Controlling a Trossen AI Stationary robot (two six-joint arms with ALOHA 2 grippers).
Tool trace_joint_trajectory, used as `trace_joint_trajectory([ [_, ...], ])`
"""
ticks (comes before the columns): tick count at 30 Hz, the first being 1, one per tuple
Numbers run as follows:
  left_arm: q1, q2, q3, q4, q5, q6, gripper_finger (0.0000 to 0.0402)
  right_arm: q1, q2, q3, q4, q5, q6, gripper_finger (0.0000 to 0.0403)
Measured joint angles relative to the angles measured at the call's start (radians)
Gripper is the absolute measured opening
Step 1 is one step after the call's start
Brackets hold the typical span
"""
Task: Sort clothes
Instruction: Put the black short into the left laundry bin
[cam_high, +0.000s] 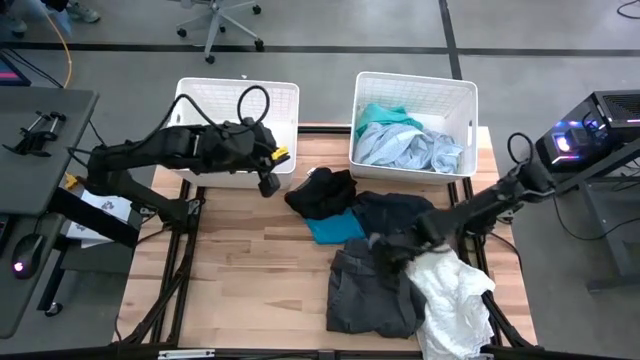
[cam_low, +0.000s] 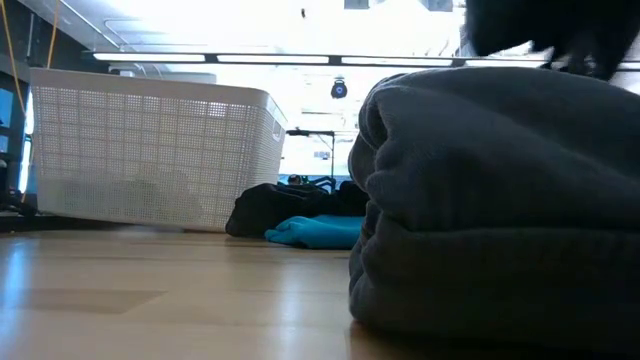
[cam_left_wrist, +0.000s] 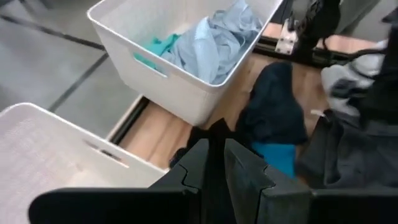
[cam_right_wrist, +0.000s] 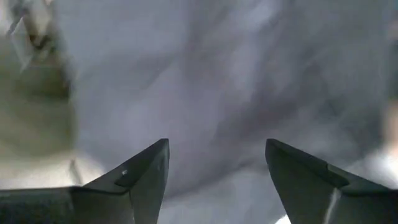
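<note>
Several clothes lie on the table's right half: a black one (cam_high: 323, 192), a bright blue one (cam_high: 335, 229), a navy one (cam_high: 396, 211), a dark grey one (cam_high: 368, 292) and a white one (cam_high: 456, 296). Teal (cam_high: 385, 114) and pale grey-blue (cam_high: 415, 148) clothes lie in the right basket (cam_high: 414, 86). My right gripper (cam_high: 381, 250) is open just above the spot where the white and dark grey clothes meet, with dark grey cloth (cam_right_wrist: 217, 74) filling most of its wrist view. My left gripper (cam_high: 268, 184) is shut and empty at the near edge of the left basket (cam_high: 236, 100).
The left basket shows nothing inside and stands at the far left (cam_low: 150, 150). The right basket stands at the far right. Bare wood (cam_high: 250, 270) lies on the table's left and near left. The dark grey garment (cam_low: 500, 200) bulks close to the low camera.
</note>
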Motion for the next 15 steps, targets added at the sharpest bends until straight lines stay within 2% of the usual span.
trace_joint_trajectory([
  [2, 0.0, 0.003, -0.023, 0.027, 0.03, -0.001, 0.0041, -0.045, 0.022, 0.004, 0.01, 0.03, -0.061, 0.0254],
  [6, 0.0, 0.003, -0.064, 0.058, 0.078, -0.035, 0.0041, -0.084, 0.073, 0.005, 0.071, -0.012, -0.241, 0.0248],
  [9, 0.0, 0.003, -0.08, 0.061, 0.109, -0.084, 0.0041, -0.053, 0.136, 0.004, 0.086, 0.01, -0.376, 0.0234],
  [13, 0.0, 0.003, -0.091, 0.061, 0.163, -0.123, 0.0041, 0.03, 0.255, 0.003, 0.194, 0.02, -0.467, 0.0218],
  [15, -0.001, 0.003, -0.091, 0.062, 0.177, -0.143, 0.0041, 0.08, 0.318, 0.01, 0.238, 0.067, -0.486, 0.021],
])
